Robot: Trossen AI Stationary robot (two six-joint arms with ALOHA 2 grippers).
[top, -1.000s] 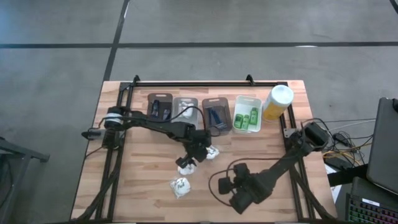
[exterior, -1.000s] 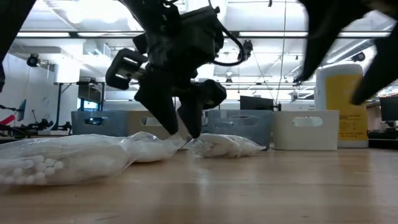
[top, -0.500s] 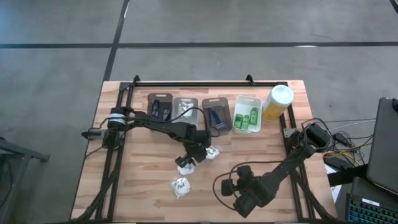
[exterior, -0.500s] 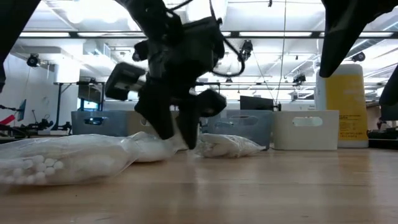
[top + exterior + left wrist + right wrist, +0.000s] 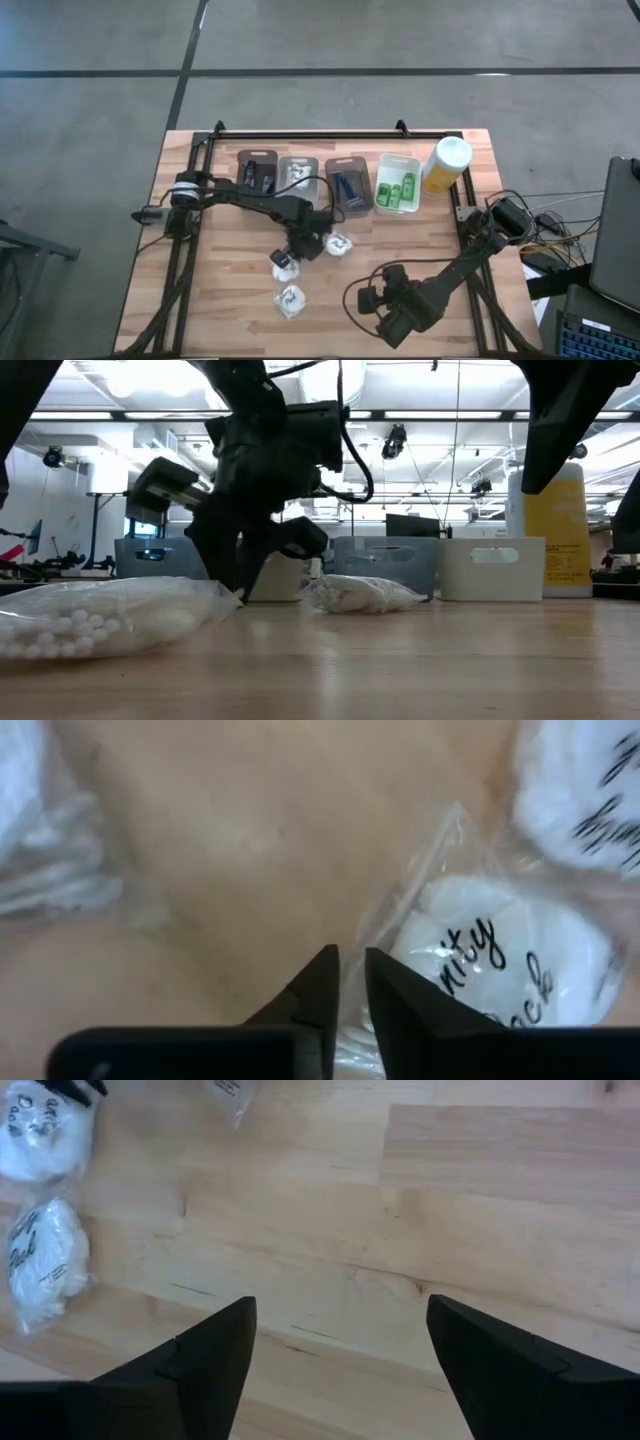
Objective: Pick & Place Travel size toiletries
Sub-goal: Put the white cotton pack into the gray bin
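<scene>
Packets: three (image 5: 283,263) (image 5: 290,300) (image 5: 340,245) are lying mid-table.
Left gripper (image 5: 291,255): fingers nearly closed, pinching the middle packet's plastic edge.
Right gripper (image 5: 383,315): hovering wide open, empty, near the front edge.

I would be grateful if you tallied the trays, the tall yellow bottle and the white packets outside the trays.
Trays: 4
Yellow bottle: 1
White packets outside the trays: 3
Total: 8
</scene>
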